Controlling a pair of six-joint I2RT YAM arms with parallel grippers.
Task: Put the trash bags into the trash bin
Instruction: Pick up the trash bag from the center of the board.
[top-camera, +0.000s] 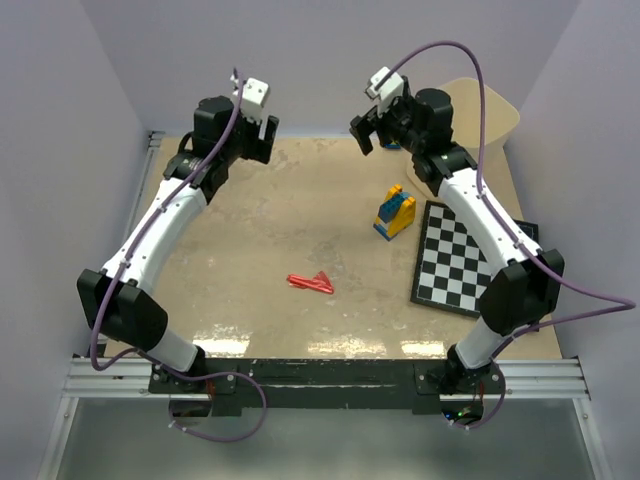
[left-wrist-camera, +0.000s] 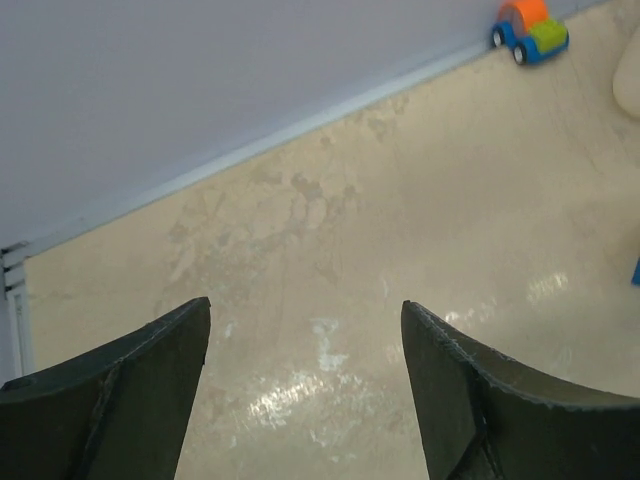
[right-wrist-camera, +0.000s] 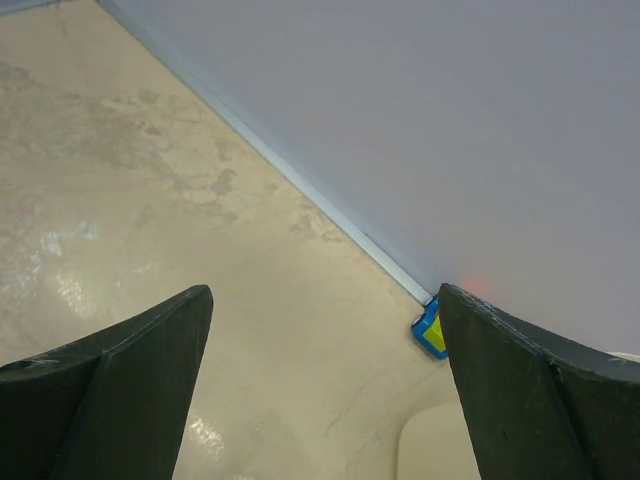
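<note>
Reach matters now: left tool (left-wrist-camera: 305, 325) and right tool (right-wrist-camera: 325, 300) hang spread and empty near the frame's top, so one should drop squarely onto the folded red trash bag (top-camera: 311, 283) mid-frame on the tabletop (top-camera: 250, 230), then carry it to the trash bin (top-camera: 492, 112) at upper right.

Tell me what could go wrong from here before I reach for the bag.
1. The bag lies thin and flat on the table, so the open left end effector or right end effector may scrape the surface or slip off it.
2. The bin is half hidden behind the right arm; a drop could miss its mouth.
3. The blocks and checkerboard lie between bag and bin; a low carry might knock the blocks.
</note>
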